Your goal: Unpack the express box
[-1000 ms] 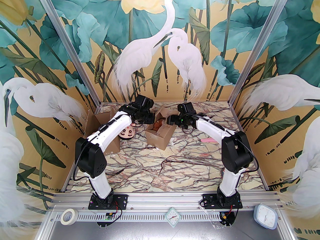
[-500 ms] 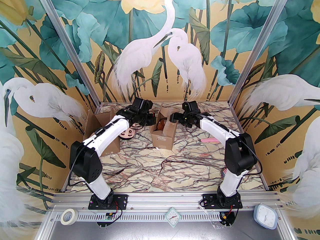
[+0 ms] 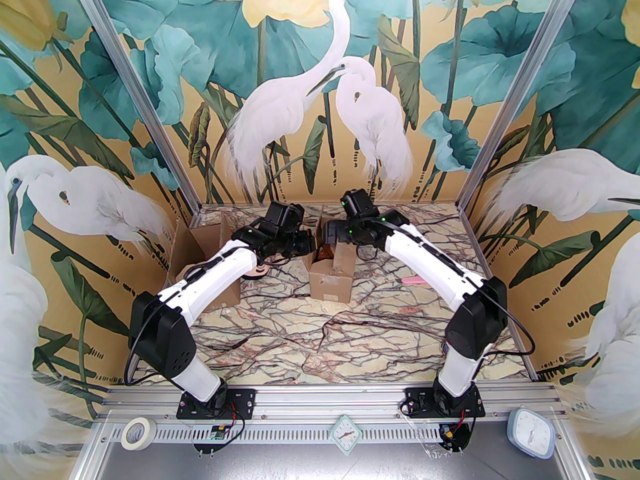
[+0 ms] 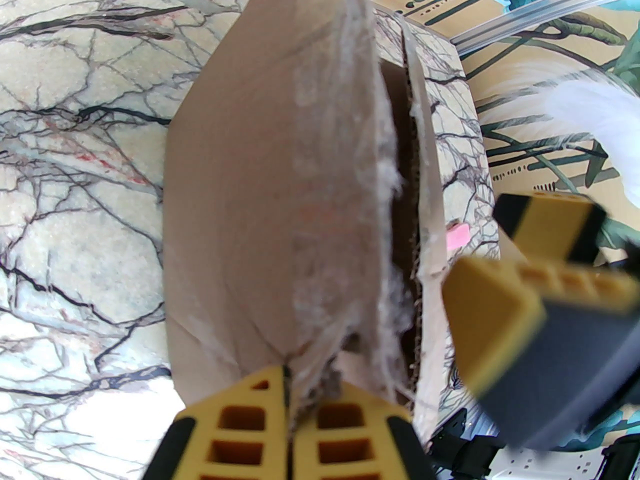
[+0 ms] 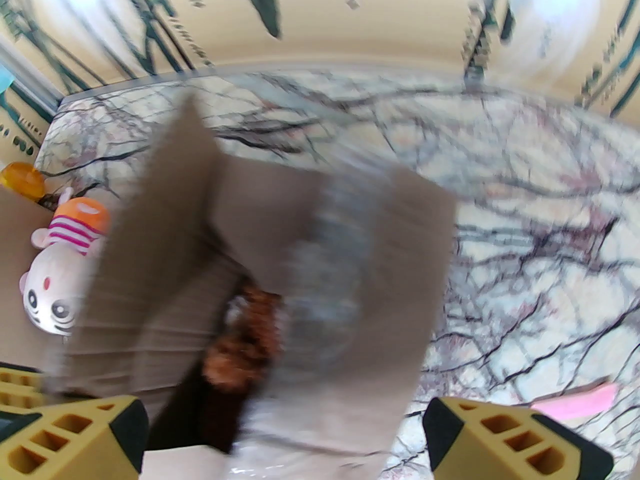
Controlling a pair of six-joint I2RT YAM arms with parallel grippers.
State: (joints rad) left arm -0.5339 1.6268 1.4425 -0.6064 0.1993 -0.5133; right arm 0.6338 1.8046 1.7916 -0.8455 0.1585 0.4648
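**From above:** We judge the job to be at the flap-opening step. The box [image 3: 331, 284] stands on the table [image 3: 320, 333], and both arms converge on its top. The left arm reaches long and low from its base, and the left gripper [image 3: 306, 242] meets the box's left upper edge. The right arm arches higher, wrist turned down, with the right gripper [image 3: 328, 229] over the box's mouth. A second box [image 3: 202, 248] sits open, left of the box.

**Left wrist:** We see the fingers pressed together on the lower edge of a raised flap [image 4: 270, 168], which they pinch upright. Torn tape fuzz lines its rim. The other arm's yellow fingers hang just right of the box.

**Right wrist:** We see the fingers spread wide and holding nothing, straddling the near side of the box. Something brown [image 5: 240, 353] lies inside, between the parted flaps. A plush toy [image 5: 55, 278] rests left of the box and a pink thing [image 5: 580, 399] lies on its right.

By our reading, the next move calls for the wide gripper to fold the box's right flap outward. The pinched flap must stay clear of its path.
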